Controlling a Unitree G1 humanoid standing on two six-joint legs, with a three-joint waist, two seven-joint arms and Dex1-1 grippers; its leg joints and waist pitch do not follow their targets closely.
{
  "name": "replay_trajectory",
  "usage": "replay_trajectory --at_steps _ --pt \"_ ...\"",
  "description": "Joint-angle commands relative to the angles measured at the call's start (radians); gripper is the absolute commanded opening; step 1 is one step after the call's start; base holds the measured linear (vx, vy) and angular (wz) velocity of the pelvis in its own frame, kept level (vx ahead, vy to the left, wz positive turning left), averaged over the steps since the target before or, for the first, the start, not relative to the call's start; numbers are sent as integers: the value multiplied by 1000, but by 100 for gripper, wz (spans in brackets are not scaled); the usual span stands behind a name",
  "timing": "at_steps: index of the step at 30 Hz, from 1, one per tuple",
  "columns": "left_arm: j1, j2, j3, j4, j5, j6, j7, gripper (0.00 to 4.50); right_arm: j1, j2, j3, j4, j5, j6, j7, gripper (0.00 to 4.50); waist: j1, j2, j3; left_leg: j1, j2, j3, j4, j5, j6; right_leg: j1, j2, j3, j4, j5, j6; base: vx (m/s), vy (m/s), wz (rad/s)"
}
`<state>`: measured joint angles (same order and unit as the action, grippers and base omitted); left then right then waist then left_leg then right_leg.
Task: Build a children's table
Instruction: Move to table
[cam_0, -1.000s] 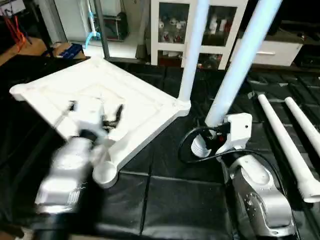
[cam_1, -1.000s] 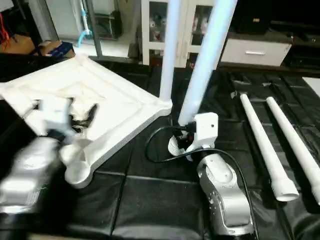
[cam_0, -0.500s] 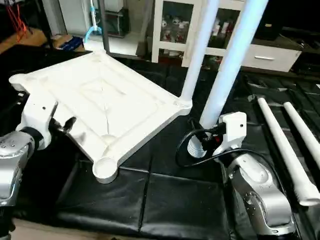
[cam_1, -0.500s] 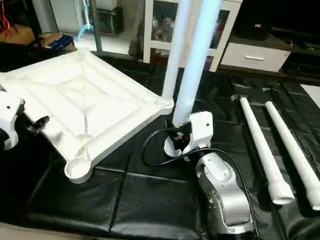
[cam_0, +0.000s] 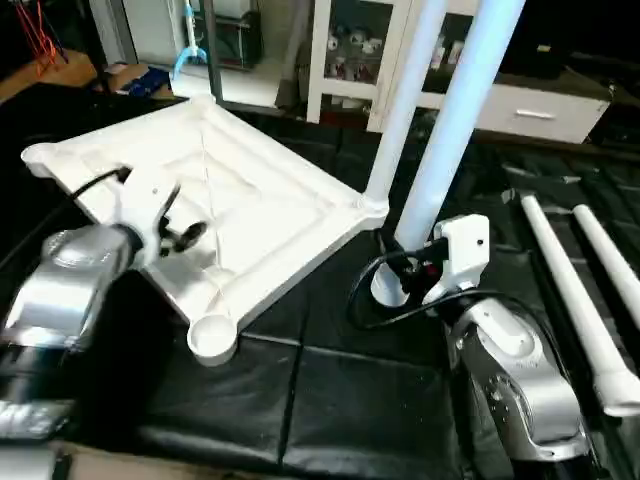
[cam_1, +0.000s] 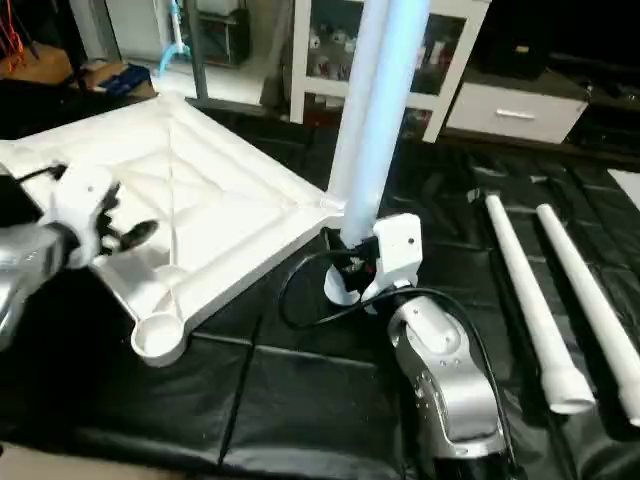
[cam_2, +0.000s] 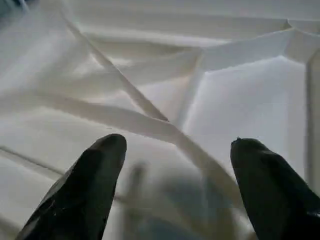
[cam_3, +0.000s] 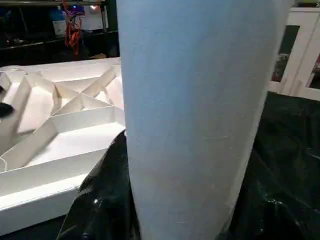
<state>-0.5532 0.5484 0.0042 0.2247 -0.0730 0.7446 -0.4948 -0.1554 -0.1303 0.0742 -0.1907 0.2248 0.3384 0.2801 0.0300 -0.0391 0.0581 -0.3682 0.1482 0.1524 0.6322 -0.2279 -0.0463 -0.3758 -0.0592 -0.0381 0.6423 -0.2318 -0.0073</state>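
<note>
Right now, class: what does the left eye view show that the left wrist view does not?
Left eye view alone: right gripper shut on a long white tapered tube leg, another leg standing in a corner socket, two legs lying on the black mat. Left wrist view alone: the X-ribs up close, between open black fingers. Both: the white plastic rectangular tabletop.

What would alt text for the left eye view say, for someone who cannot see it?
The right gripper holds a white table leg upright beside the upturned table top, which has one leg fitted. The open left gripper hovers over the top; two legs lie on the black mat.
</note>
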Motion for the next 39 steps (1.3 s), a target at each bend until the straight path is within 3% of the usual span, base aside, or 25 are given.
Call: replay_trajectory --at_steps 1,2,4,5,11,16,23,30,36,39 --pt "-19 6 -11 51 16 79 16 374 6 -6 -21 -25 -1 -10 -8 183 -1 27 -62 16 67 -23 -92 -46 -31 41 -86 54 -61 127 -230 0 0 0" --pt "-27 15 -35 80 50 79 31 374 8 -6 -21 -28 -4 -10 -10 183 -1 25 -61 13 68 -24 -93 -40 -25 44 -88 55 -61 132 -232 0 0 0" --pt "-51 24 -53 143 90 58 59 374 12 -4 -25 -34 -3 -10 -16 183 -2 34 -62 17 68 -24 -92 -45 -15 41 -83 53 -65 138 -231 0 0 0" --pt "-59 25 -51 165 104 50 79 374 13 -4 -26 -36 -3 -10 -17 183 -1 34 -65 17 70 -26 -92 -46 -12 44 -86 54 -64 143 -235 0 0 0" --pt "-76 15 -6 206 92 32 130 374 19 -6 -28 -40 -4 -9 -18 183 0 32 -60 15 76 -25 -99 -84 -7 43 -89 54 -68 99 -256 0 0 0" --pt "-43 -47 -11 117 0 168 28 374 8 -4 -27 -33 -4 -7 -20 183 4 34 -57 19 78 -23 -100 -89 -15 36 -88 53 -67 89 -265 0 0 0" --pt "-23 -129 18 46 -100 267 12 374 5 -4 -32 -30 -3 -7 -21 183 13 31 -55 18 79 -19 -101 -104 -8 36 -89 54 -72 41 -258 0 0 0" --pt "12 -198 -78 -79 -131 353 -32 374 0 -8 -34 -28 -5 -7 -20 183 22 31 -55 19 79 -15 -102 -93 -7 33 -88 54 -73 45 -237 0 0 0" --pt "-36 -315 -63 -58 -149 325 19 374 -11 -15 -43 -23 -5 -8 -18 183 27 29 -52 23 83 -5 -106 -132 -21 29 -86 54 -85 -26 -222 0 0 0" --pt "-82 -383 -33 -7 -157 282 61 374 -13 -17 -45 -20 -6 -10 -17 183 21 23 -55 14 80 -7 -105 -104 -14 38 -87 54 -85 -2 -207 0 0 0"
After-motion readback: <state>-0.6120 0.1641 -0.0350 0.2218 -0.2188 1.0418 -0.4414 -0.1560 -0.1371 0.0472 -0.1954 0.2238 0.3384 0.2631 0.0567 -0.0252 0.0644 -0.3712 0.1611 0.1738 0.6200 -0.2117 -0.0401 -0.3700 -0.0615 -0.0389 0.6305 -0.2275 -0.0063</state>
